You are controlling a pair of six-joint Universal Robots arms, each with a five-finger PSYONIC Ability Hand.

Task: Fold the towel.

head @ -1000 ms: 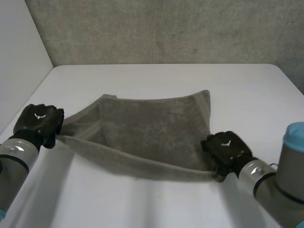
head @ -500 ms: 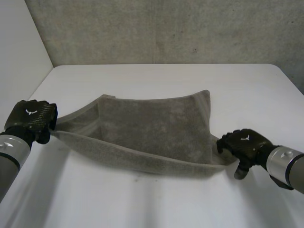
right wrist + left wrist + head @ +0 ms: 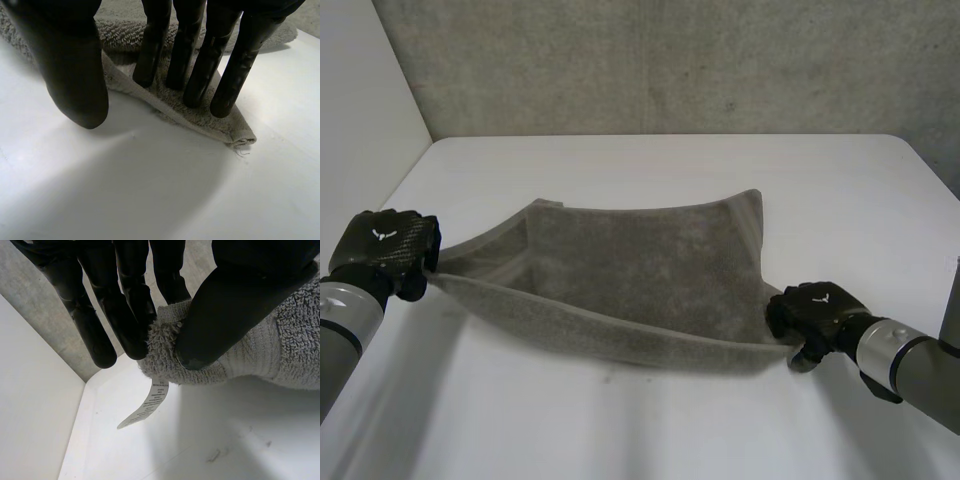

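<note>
A grey towel [image 3: 640, 270] lies on the white table [image 3: 670, 430], with its near edge pulled out wide between my hands. My left hand [image 3: 385, 250] holds the near left corner slightly off the table. In the left wrist view this towel corner [image 3: 240, 355] is pinched between the thumb [image 3: 235, 305] and the fingers, and a white label [image 3: 147, 405] hangs below it. My right hand [image 3: 815, 315] is at the near right corner. Its straight fingers [image 3: 195, 65] rest on top of the flat towel corner [image 3: 220, 127], while its thumb [image 3: 75, 75] hovers over bare table beside the cloth.
A grey wall [image 3: 670, 60] runs along the table's far edge, and a white wall [image 3: 360, 120] stands at the left. Bare tabletop lies in front of the towel and to its right.
The left hand drew its corner only slightly to the left. The right hand swung out to the right, then came back onto the right corner with its fingers closing in. The near edge is now stretched.
</note>
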